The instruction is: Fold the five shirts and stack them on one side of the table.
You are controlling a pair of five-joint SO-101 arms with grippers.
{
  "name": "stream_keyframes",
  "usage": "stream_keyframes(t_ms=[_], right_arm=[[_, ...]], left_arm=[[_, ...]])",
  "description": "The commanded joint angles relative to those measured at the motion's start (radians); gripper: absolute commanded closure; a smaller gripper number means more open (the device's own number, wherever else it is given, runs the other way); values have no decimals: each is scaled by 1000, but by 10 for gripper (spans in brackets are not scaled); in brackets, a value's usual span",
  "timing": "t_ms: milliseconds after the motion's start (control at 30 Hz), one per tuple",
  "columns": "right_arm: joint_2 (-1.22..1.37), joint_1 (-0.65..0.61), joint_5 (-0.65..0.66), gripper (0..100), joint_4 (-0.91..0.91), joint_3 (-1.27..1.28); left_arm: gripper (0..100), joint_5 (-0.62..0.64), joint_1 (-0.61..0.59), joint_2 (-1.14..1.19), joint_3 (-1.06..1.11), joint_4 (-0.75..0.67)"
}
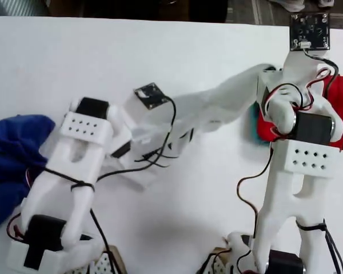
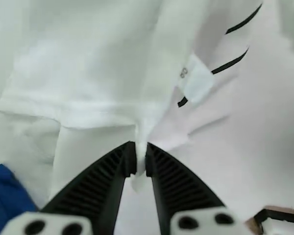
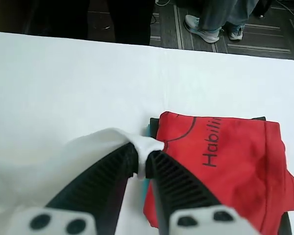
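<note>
beside red shirt (image 1: pixel 340 97), white shirt (image 1: pixel 217 108) pinched.

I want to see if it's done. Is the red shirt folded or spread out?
Folded. The red shirt lies as a compact rectangle with a doubled edge, atop a teal garment.

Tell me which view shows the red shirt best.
The right wrist view: the red shirt lies folded and almost whole beside the right gripper. In the high view, the right arm covers most of it.
</note>
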Motion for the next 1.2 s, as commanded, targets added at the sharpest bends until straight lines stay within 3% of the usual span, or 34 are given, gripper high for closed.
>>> stream_keyframes(t_ms=[0,367,567,833,1167], right_arm=[[-31,7,6,978,5,0],[-33,7,6,978,2,-6],[-33,2,6,978,1,-6],[-35,5,6,978,1,-6],[-36,5,6,978,1,-6]], left_arm=[[861,6,-2,-43,-67,28],[880,5,12,-41,62,8],[881,17,104,-51,114,14],[881,153,189,-46,122,12],[880,158,187,-41,191,-104]])
